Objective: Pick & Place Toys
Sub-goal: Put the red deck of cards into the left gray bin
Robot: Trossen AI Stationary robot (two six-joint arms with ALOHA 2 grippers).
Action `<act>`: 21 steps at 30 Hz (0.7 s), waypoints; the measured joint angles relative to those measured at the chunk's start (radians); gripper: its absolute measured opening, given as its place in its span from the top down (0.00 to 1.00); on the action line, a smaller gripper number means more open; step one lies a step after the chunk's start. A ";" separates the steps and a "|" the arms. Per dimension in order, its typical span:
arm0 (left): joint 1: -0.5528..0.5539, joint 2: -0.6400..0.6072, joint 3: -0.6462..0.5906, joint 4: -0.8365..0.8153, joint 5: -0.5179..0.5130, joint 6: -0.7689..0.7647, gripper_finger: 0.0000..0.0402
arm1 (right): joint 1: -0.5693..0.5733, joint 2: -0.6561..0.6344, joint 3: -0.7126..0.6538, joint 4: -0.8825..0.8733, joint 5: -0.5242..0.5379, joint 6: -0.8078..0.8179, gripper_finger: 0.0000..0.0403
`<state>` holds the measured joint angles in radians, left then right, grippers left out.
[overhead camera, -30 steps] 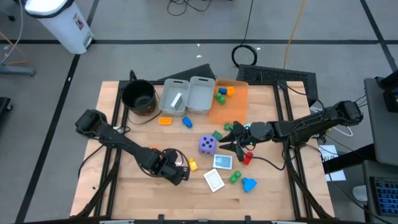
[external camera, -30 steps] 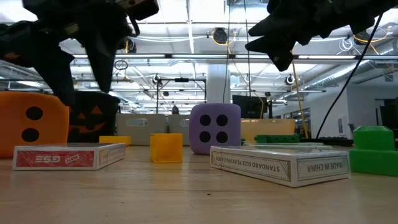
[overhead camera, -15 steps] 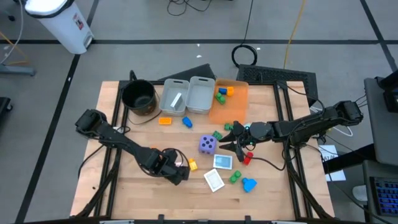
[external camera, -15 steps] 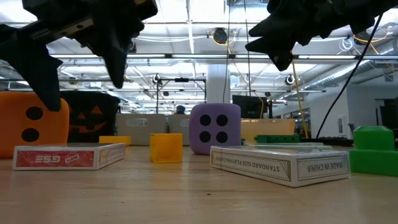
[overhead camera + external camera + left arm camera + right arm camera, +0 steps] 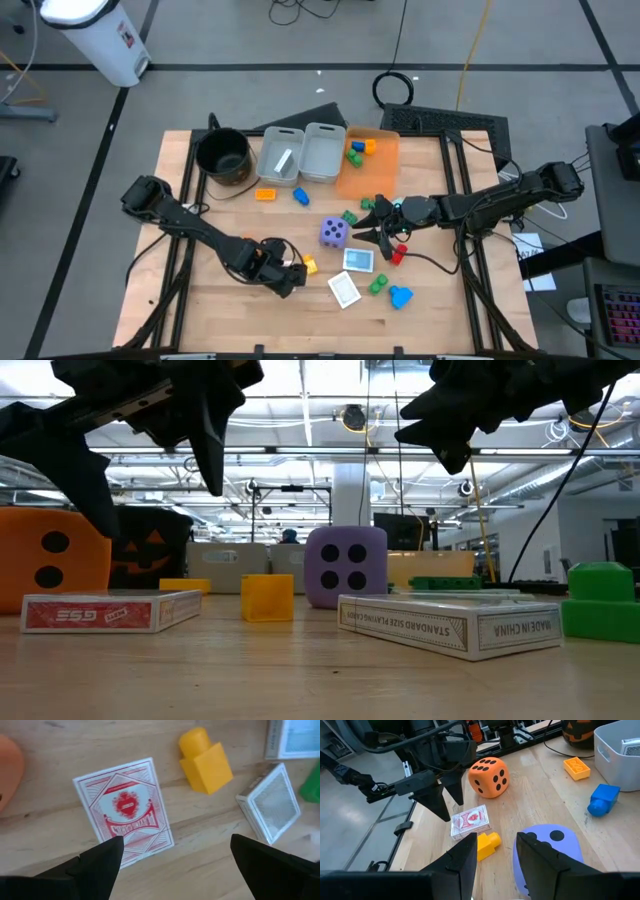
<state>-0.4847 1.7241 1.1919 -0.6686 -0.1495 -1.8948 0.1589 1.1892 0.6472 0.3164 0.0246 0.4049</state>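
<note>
Left gripper (image 5: 176,842) hovers just above the red card deck (image 5: 125,812), lower centre-left of the high view. Its fingers are spread wide and hold nothing. Right gripper (image 5: 378,228) hangs at centre, right of the purple die (image 5: 334,233). It shows a narrow gap between its fingers with nothing in it.

Risks, as I judge them:
- The deck lies flat on the table (image 5: 200,300). Fingers coming down may skate over its top or push it sideways instead of getting under an edge.
- The yellow block (image 5: 205,762) sits just beside the deck and the orange die (image 5: 487,777) is near its other side. A wide-open finger could knock either one.
- A thin box pinched at one corner may swing or drop on the way to the bins.
- The right arm stands close by, so crossing paths toward the bins could mean a bump.

Count:
- Dice: two, one orange and one purple.
- Card boxes on the table: three, namely the red deck, the white box (image 5: 345,290) and the teal box (image 5: 358,260).
- Loose blocks on the table: about eight. One is yellow, one orange, two blue, one red, and there seem to be three green. The green ones near the right gripper are hard to separate.
- Bins at upper centre: two grey bins (image 5: 281,140), one of them holding a small white piece, and one orange bin (image 5: 385,165) with a few blocks, number unclear.
- One black pot (image 5: 222,155).
</note>
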 joint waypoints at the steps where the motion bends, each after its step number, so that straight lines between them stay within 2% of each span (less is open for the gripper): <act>1: 0.000 0.000 0.000 -0.004 0.002 -0.018 0.06 | 0.000 0.000 0.000 0.000 0.000 0.000 0.67; 8: 0.007 0.069 0.000 -0.017 0.109 -0.141 0.06 | 0.000 0.000 0.000 -0.001 0.000 -0.001 0.67; 12: 0.029 0.115 0.000 -0.008 0.179 -0.150 0.06 | 0.000 0.000 0.000 -0.002 0.000 -0.002 0.67; 21: 0.073 0.117 0.000 0.000 0.183 -0.130 0.06 | 0.000 0.000 0.000 -0.038 0.000 -0.002 0.67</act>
<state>-0.4120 1.8408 1.1919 -0.6682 0.0333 -2.0251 0.1589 1.1892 0.6472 0.2788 0.0246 0.4034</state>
